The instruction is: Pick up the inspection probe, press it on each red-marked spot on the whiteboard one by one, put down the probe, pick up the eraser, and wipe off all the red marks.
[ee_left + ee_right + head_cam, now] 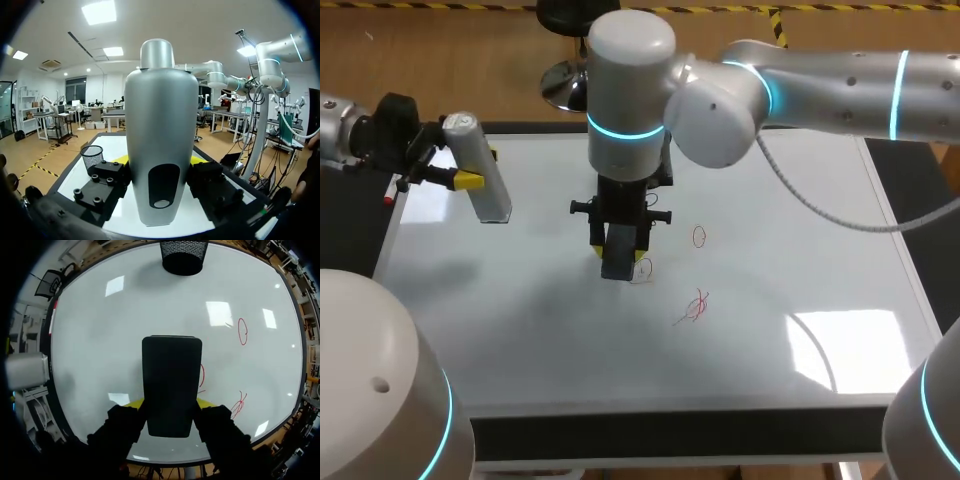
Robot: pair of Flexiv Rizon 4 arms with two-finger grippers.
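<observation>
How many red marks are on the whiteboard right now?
3: a red oval in the open, a red scribble nearer the front edge, and a red curve beside the black eraser in the right gripper. More may hide beneath it.

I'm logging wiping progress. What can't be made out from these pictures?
Head view: the black rectangular eraser covers part of one red mark; whether it touches the white whiteboard is unclear.
Right wrist view: the eraser hides part of that mark.
Left wrist view: the silver cylindrical probe blocks everything straight ahead.
</observation>
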